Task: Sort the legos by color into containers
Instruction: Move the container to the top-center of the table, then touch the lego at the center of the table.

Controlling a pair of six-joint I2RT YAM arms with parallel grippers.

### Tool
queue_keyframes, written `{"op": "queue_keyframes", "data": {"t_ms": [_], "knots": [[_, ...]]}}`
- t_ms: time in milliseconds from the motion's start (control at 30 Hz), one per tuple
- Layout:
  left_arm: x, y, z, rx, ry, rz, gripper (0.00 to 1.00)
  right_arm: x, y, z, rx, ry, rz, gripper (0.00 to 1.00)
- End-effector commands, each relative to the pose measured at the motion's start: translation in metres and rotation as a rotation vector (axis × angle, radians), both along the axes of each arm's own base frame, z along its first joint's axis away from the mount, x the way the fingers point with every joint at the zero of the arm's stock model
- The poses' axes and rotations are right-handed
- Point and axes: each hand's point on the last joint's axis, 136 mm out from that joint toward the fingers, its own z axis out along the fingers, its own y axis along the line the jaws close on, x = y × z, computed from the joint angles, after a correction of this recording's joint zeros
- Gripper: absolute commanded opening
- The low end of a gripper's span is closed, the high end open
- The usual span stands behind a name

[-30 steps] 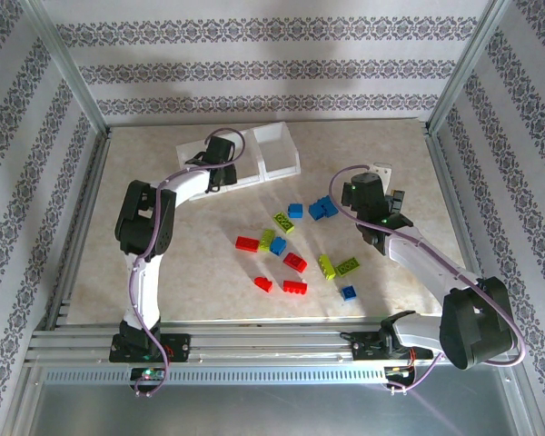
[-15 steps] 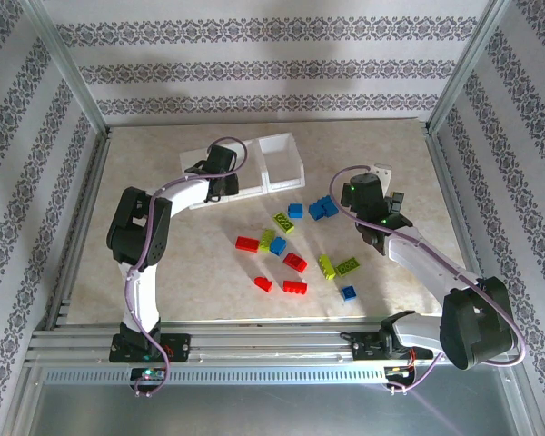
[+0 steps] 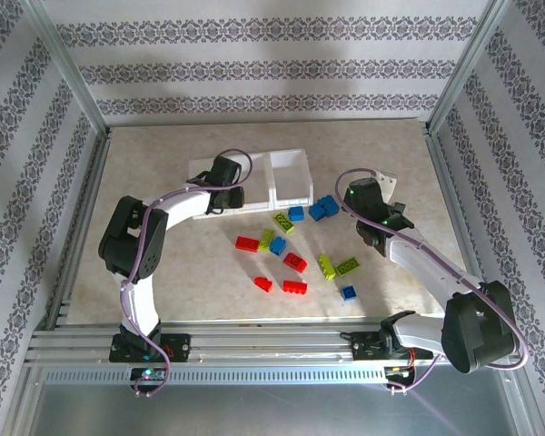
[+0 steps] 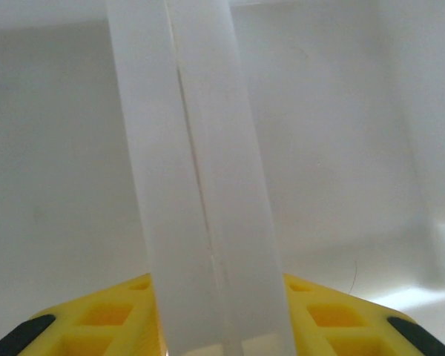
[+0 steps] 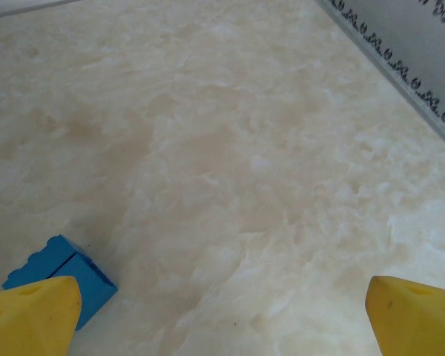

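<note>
Jaws of left arm clamped on divider wall of white plastic three-compartment tray (image 3: 291,177), far-centre on beige marbled desk (image 3: 391,154); red, lime green, blue studded bricks (image 3: 294,262) scattered just in front; right jaws wide open beside blue brick (image 5: 59,271)

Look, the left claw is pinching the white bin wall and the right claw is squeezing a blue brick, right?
Not quite. The right claw is wide open and squeezes nothing; the blue brick lies loose beside it, as the right wrist view shows. The left claw really is pinching the white bin wall.
</note>
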Motion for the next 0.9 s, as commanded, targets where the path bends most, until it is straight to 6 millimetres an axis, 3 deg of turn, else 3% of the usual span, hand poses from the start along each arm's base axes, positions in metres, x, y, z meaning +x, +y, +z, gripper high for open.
{"op": "queue_keyframes", "data": {"t_ms": [0,567,867], "knots": [[-0.005,-0.011,0.013,-0.041,-0.024,-0.014,0.38,-0.007,0.01,-0.015,0.073,0.046,-0.004,0.98],[0.002,-0.024,0.013,-0.096,-0.049,0.029,0.4,0.027,0.064,-0.068,0.225,0.242,0.104,0.96],[0.003,-0.021,0.02,-0.084,-0.064,0.041,0.45,0.044,0.07,-0.08,0.233,0.28,0.124,0.92]]}}
